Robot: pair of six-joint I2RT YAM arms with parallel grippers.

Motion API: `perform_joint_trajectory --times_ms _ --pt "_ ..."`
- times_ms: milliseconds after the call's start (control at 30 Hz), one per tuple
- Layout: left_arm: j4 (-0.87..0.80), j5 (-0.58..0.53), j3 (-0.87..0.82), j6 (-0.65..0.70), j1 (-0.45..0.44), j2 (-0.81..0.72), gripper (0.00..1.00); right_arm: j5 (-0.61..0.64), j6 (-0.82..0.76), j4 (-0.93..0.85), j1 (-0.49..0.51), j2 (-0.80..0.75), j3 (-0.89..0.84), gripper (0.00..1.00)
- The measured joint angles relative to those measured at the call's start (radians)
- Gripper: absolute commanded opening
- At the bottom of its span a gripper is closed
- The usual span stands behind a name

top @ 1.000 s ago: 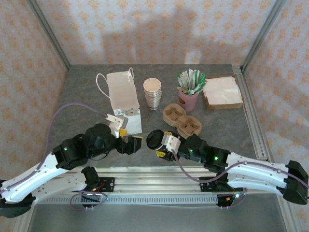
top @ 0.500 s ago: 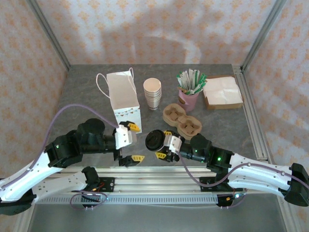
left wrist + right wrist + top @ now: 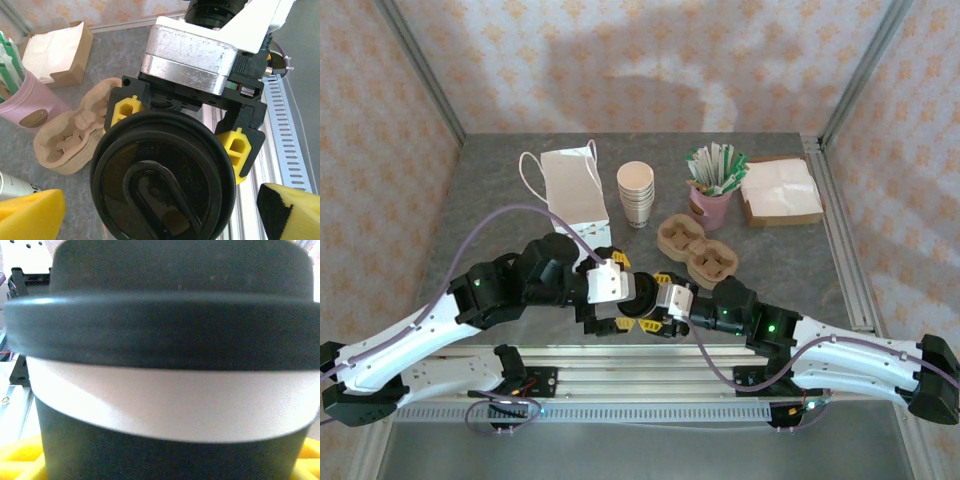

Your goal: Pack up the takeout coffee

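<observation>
Takeout coffee (image 3: 162, 185), just nearer the arm bases than the paper bag (image 3: 575, 190), gripped at its wall by the right gripper (image 3: 180, 127). The left gripper (image 3: 616, 296) stands wide around its lid. It should probably close below the lid rim before the right lets go.

**Papered booth, grey bench**

Three walls close in the table: back wall (image 3: 640, 50), left wall (image 3: 370, 150) and right wall (image 3: 920, 150), all in pale pink paper with a repeating orange floral motif. Bare aluminium posts rise at the far corners, the left post (image 3: 420, 70) and the right post (image 3: 863, 70). The tabletop (image 3: 490, 200) is mottled dark grey and matte. Slotted aluminium rails (image 3: 640, 365) run along its near edge, and a side rail (image 3: 845, 260) runs down the right. The light is soft and even, with a broad dim shadow (image 3: 620, 90) on the back wall.
</observation>
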Motion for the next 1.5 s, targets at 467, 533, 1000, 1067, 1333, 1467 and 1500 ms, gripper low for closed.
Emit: perform_joint_trajectory --times_ms 467,533,1000,1067,1333,1467,1500 --pt "-0.043 -0.026 0.016 0.022 -0.027 0.072 1.00 -0.004 -0.002 0.018 0.003 0.030 0.017 0.74" --pt "-0.043 -0.028 0.016 0.022 -0.027 0.072 1.00 -0.005 0.001 0.024 0.003 0.033 0.017 0.74" --pt "-0.032 -0.079 0.011 0.013 -0.029 0.055 1.00 -0.013 0.004 0.055 0.004 0.056 0.017 0.73" --pt "-0.033 -0.097 0.011 0.014 -0.029 0.051 1.00 -0.023 0.004 0.056 0.008 0.056 0.017 0.73" --pt "-0.026 -0.100 -0.006 0.005 -0.035 0.032 1.00 -0.033 0.003 0.063 0.008 0.056 0.017 0.73" --pt "-0.026 -0.084 -0.016 -0.002 -0.035 0.042 1.00 -0.050 0.000 0.063 0.010 0.056 0.017 0.73" --pt "-0.025 -0.079 -0.016 -0.003 -0.035 0.048 1.00 -0.052 0.000 0.063 0.010 0.056 0.018 0.73"
